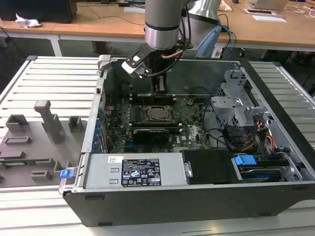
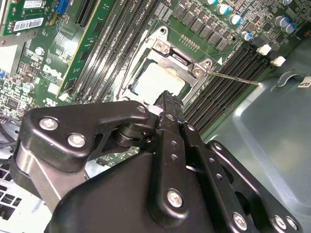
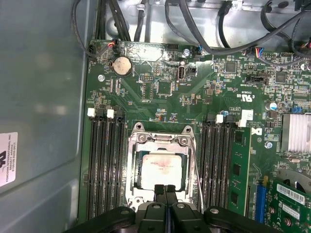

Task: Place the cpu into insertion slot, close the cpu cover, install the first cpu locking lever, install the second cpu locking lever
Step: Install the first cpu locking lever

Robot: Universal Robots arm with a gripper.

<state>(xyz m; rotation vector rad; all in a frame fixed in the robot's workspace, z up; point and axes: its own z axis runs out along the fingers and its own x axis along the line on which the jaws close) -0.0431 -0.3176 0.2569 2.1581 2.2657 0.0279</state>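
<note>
on a slatted metal table (image 1: 59, 73) the computer case (image 1: 197, 201) lies open side up, giving the gripper (image 3: 165, 190) room to hang with fingertips pressed together on nothing at the edge of the insertion slot (image 3: 127, 191), probably to push rather than grasp, since the cpu (image 3: 160, 167) sits there under the lowered cpu cover (image 3: 160, 145).

- This looks like a robotics lab or test workshop.
- A ribbed silver aluminium worktable (image 1: 59, 73) carries grey moulded plastic fixtures (image 1: 49, 123).
- An open black desktop computer case (image 1: 197, 201) lies on it, its green motherboard (image 1: 192, 132) bared.
- A silver-grey robot arm (image 1: 165, 22) with a black metal gripper (image 3: 165, 190) reaches inside.
- Long pale wooden desks (image 1: 98, 24) with white papers (image 1: 268, 18) stand behind.
</note>
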